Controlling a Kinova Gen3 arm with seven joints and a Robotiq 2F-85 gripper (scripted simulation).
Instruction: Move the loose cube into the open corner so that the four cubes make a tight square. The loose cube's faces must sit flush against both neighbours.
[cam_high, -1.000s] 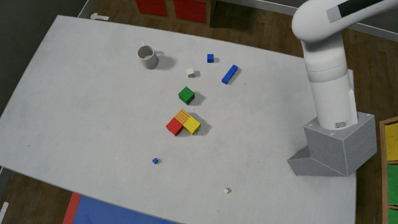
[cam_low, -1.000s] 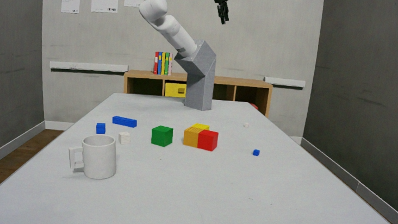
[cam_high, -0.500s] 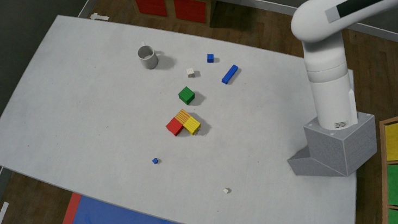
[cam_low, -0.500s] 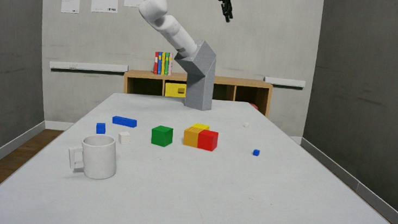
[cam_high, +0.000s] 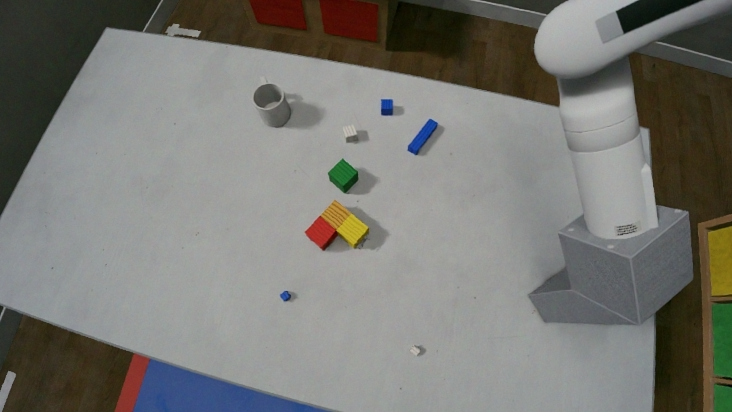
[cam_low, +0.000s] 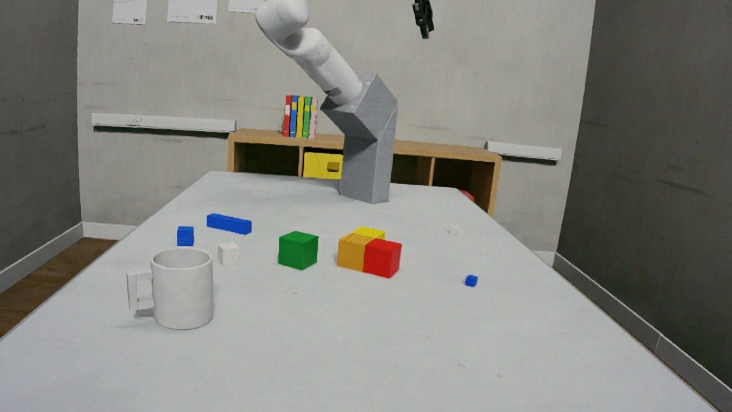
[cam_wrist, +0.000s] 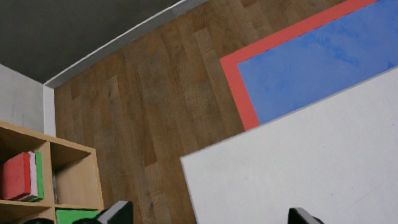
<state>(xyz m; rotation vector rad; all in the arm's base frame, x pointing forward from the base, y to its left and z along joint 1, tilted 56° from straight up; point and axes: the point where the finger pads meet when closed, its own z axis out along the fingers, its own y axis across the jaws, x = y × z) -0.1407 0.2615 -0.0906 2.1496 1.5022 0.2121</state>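
The loose green cube (cam_high: 343, 176) (cam_low: 297, 250) stands apart from the other three, on the orange cube's side towards the mug. The orange cube (cam_high: 335, 213) (cam_low: 350, 253) touches the red cube (cam_high: 321, 232) (cam_low: 384, 258) and the yellow cube (cam_high: 352, 230) (cam_low: 369, 232) in an L. The open corner lies between red and yellow, opposite orange. My gripper (cam_low: 425, 34) (cam_wrist: 207, 212) is open and empty, high above the table and far from the cubes; the wrist view shows none of them.
A mug (cam_high: 274, 110) (cam_low: 183, 294), a white cube (cam_high: 350, 134) (cam_low: 228, 253), a blue cube (cam_high: 386, 107) (cam_low: 185, 235) and a blue bar (cam_high: 422, 137) (cam_low: 228, 224) lie beyond the green cube. A tiny blue cube (cam_high: 285, 295) (cam_low: 471, 280) and a tiny white one (cam_high: 415, 350) (cam_low: 453, 230) lie on the open-corner side.
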